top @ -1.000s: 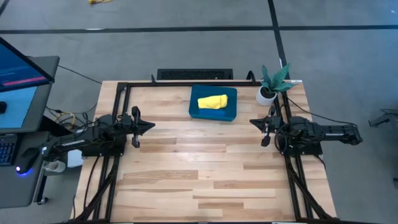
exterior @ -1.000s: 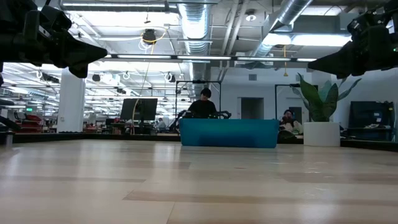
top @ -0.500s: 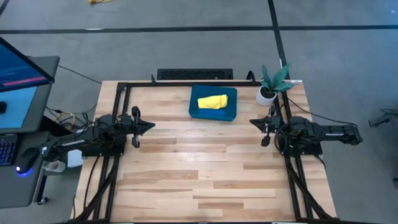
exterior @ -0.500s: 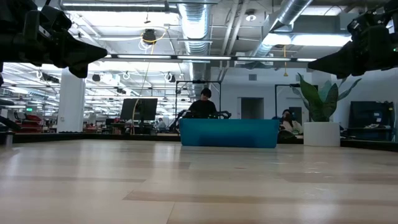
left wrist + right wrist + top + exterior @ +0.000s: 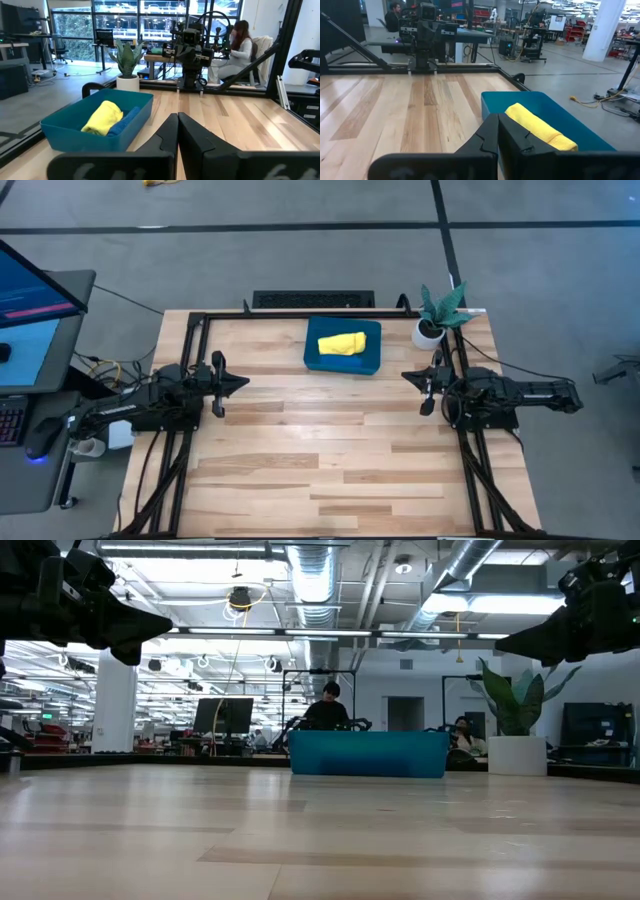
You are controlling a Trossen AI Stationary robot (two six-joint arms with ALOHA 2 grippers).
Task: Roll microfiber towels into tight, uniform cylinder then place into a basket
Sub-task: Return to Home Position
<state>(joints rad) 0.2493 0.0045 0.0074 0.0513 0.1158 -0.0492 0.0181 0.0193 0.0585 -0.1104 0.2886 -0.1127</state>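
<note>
Open table (image 5: 320, 450) between arms, basket (image 5: 370, 356) and plant pot (image 5: 428, 333) at far edge

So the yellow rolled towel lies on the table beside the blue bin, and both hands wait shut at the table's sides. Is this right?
Not quite. The yellow towel lies inside the blue bin, not beside it; the high view shows this. The rest holds: the left hand and right hand wait shut at the sides of the table.

The basket (image 5: 373, 350) is positioned at the far centre of the surface (image 5: 320, 450), the rolled towels (image 5: 341, 343) being contained in it side by side, the plant pot (image 5: 428, 332) located just right of it, and the left gripper (image 5: 245, 381) and right gripper (image 5: 404, 375) held above opposite sides, well apart.
</note>
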